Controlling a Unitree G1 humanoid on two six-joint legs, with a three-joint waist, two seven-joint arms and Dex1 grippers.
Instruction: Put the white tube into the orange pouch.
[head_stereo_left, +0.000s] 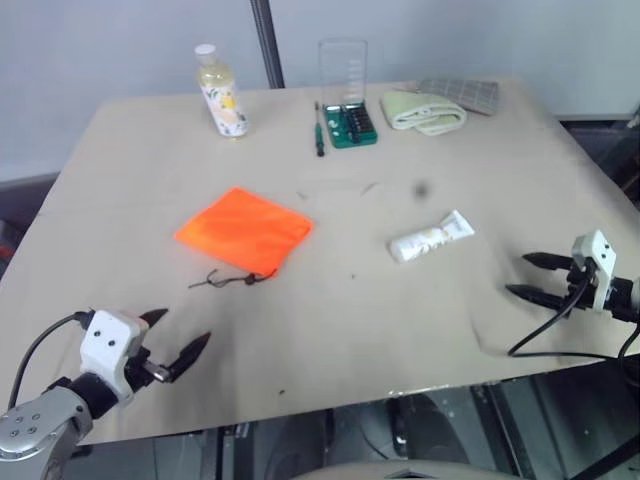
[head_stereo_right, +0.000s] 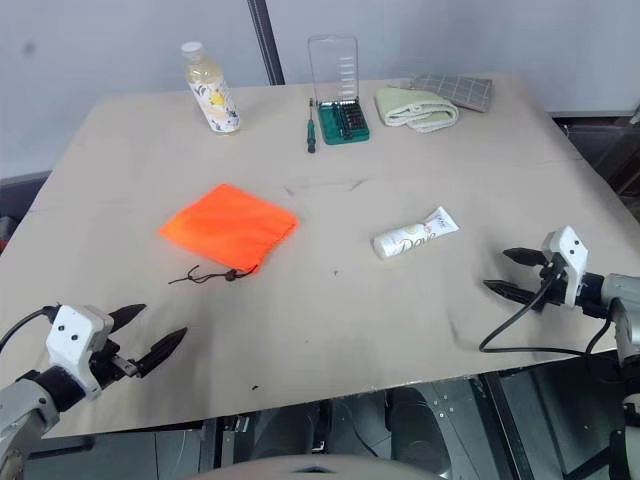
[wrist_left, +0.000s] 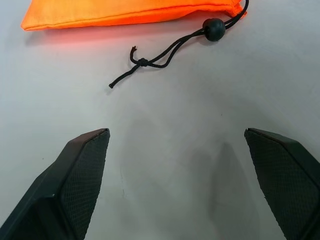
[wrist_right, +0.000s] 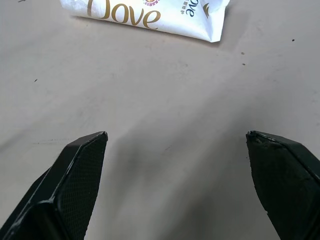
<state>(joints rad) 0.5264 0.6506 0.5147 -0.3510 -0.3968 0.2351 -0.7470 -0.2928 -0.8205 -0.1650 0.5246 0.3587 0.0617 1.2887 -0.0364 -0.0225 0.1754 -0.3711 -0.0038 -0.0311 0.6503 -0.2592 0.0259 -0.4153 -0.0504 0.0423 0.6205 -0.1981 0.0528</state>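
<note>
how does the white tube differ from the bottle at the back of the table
The white tube lies flat on its side near the middle of the table; the bottle stands upright at the far edge. The tube is opaque white with gold lettering and a flat crimped end; the bottle is rounded, with pale yellowish liquid showing above a yellow-patterned label. The tube looks smaller than the bottle. Both have white caps and neither is held.

The white tube (head_stereo_left: 430, 237) lies on the table (head_stereo_left: 330, 310) right of the orange pouch (head_stereo_left: 243, 231), well apart; both jaws empty, spread
</note>
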